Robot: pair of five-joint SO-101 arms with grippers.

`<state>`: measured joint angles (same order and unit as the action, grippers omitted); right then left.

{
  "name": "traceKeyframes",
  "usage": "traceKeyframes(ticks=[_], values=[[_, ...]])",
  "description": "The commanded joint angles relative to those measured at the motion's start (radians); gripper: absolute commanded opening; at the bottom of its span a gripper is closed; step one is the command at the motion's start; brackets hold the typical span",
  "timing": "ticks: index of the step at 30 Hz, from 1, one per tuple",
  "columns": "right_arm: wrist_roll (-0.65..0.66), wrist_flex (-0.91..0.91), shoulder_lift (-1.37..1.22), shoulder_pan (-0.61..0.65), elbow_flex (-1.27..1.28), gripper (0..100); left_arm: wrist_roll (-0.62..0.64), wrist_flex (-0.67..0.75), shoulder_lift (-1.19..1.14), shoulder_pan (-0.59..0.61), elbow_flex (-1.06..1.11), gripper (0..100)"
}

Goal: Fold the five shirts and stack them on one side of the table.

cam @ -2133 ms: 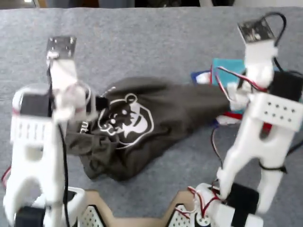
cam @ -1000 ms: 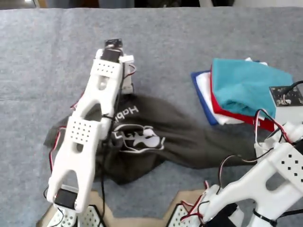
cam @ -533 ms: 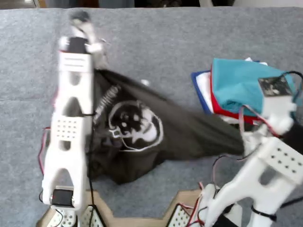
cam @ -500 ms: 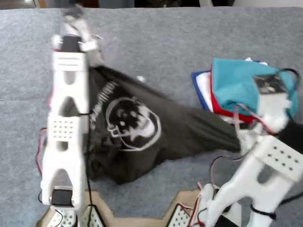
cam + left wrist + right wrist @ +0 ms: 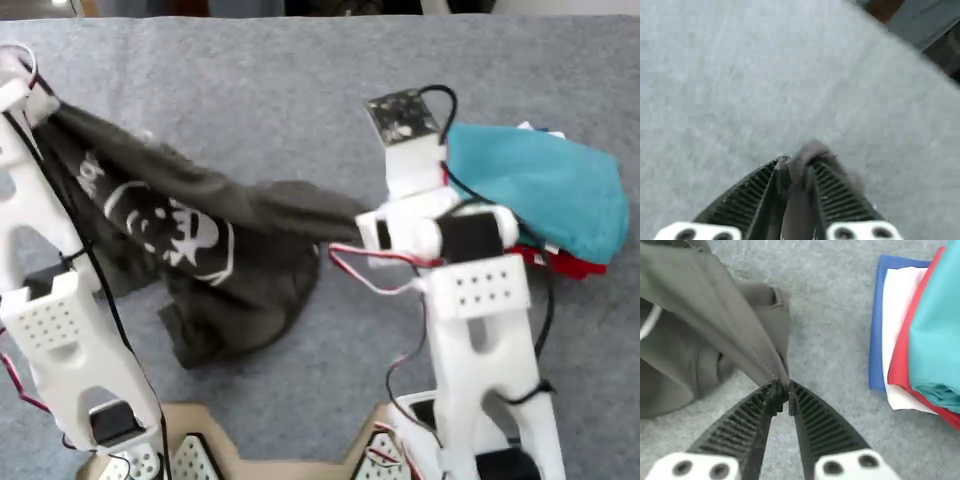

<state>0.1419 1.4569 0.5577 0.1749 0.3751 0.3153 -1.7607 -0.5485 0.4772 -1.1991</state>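
Diagonally, the dark shirt was stretched across the surface, with its long axis running from the left hand at the far left corner to the right hand near the middle. Each hand was clamped on a pinch of its fabric. The stack of folded shirts lay just beside the right arm, the nearer of the two.

White print on dark grey-brown shirt, teal shirt at three o'clock over red shirt, white shirt, blue shirt, grey table
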Motion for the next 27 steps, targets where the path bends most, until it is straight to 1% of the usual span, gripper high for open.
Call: traceKeyframes(ticks=[1,5,8,10,12,15,16,17,19,21,23,25,27], values=[[0.002,-0.006,-0.062,-0.015,-0.088,1.3,-0.006,0.002,0.12,0.042,0.266,31],[0.04,-0.005,-0.133,-0.06,-0.168,1.3,-0.002,0.003,0.203,0.111,0.383,30],[0.06,-0.008,-0.199,-0.095,-0.219,1.3,0.075,0.003,0.253,0.17,0.421,30],[0.058,-0.008,-0.245,-0.115,-0.254,1.3,0.104,0.003,0.278,0.186,0.44,30],[0.058,-0.003,-0.294,-0.132,-0.283,1.3,0.103,0.003,0.284,0.154,0.492,26],[0.058,-0.002,-0.355,-0.153,-0.306,1.3,0.091,0.009,0.279,0.038,0.608,15],[0.06,-0.002,-0.367,-0.163,-0.308,1.3,0.072,0.032,0.273,-0.004,0.654,12],[0.06,0.0,-0.38,-0.173,-0.311,1.3,0.051,0.071,0.261,-0.044,0.713,11],[0.06,0.011,-0.386,-0.198,-0.312,1.3,0.043,0.158,0.229,-0.097,0.835,14],[0.061,0.046,-0.38,-0.227,-0.334,1.3,0.069,0.269,0.189,-0.11,0.958,18],[0.077,0.083,-0.369,-0.272,-0.364,1.3,0.064,0.359,0.153,-0.108,1.061,18],[0.115,0.115,-0.36,-0.318,-0.395,1.3,0.041,0.379,0.144,-0.11,1.109,14],[0.141,0.123,-0.361,-0.362,-0.417,1.3,0.003,0.377,0.141,-0.119,1.133,6]])
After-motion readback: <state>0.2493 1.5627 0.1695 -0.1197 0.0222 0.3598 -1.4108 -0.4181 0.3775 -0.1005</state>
